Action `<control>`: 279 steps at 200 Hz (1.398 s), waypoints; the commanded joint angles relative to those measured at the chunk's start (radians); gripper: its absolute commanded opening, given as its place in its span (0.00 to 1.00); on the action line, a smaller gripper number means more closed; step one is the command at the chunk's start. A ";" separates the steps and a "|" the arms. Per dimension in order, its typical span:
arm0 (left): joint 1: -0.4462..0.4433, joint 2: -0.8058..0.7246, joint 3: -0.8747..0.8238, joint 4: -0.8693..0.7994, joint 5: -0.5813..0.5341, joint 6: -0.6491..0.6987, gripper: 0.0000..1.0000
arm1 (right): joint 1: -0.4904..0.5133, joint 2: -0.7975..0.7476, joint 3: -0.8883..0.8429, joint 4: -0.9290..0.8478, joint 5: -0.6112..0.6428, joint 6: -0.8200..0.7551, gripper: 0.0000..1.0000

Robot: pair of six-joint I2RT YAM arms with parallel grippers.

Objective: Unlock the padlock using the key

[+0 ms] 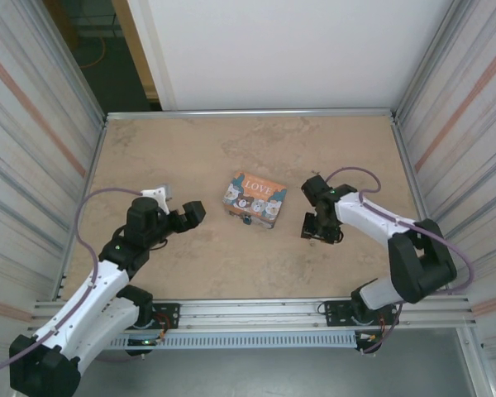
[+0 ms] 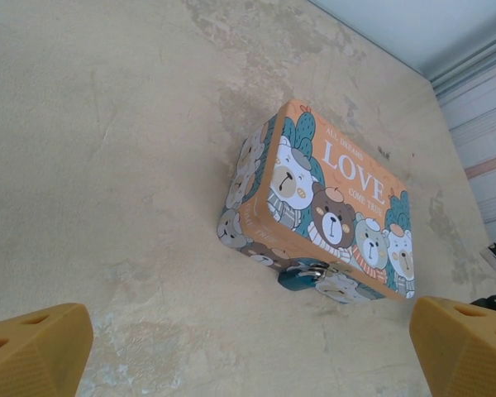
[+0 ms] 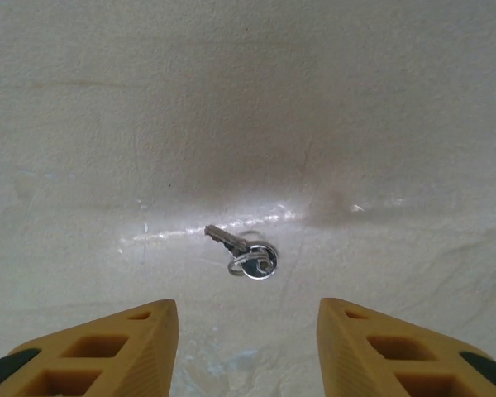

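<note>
- Box, orange and teal with "LOVE" and bears printed on it: lies flat near the middle of the tabletop, slightly askew to its edges. Bare surface shows on all four sides of the box.
- Padlock: small teal body with a metal shackle, at the box's near long side, touching the lower edge of the box wall.
- Left hand: left of the box and apart from it, pointed toward it. Spread wide; its yellow fingers sit in the bottom corners of the wrist view with nothing between them.
- Right hand: right of the box and apart from it, aimed down at the tabletop. Fingers parted, nothing held.
- Key: silver, on a small ring, flat on the tabletop to the right of the box, just ahead of the gap between the right hand's fingers. Nothing touches it.
- Edges: a metal rail runs along the far side beyond the box. Ribbed walls stand left and right, well apart from the box.
</note>
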 commanded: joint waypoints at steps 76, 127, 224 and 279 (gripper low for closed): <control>0.002 0.004 -0.010 0.006 -0.024 0.031 0.99 | 0.046 0.142 0.051 -0.024 0.063 0.025 0.34; 0.002 0.015 -0.006 0.011 -0.021 0.029 0.99 | 0.048 0.148 0.046 -0.036 0.074 0.018 0.29; 0.001 0.034 0.009 0.014 -0.017 0.033 0.99 | 0.051 0.136 0.008 -0.032 0.071 0.019 0.21; 0.002 0.038 0.016 0.012 -0.016 0.034 0.99 | 0.052 0.128 -0.005 -0.034 0.068 0.017 0.17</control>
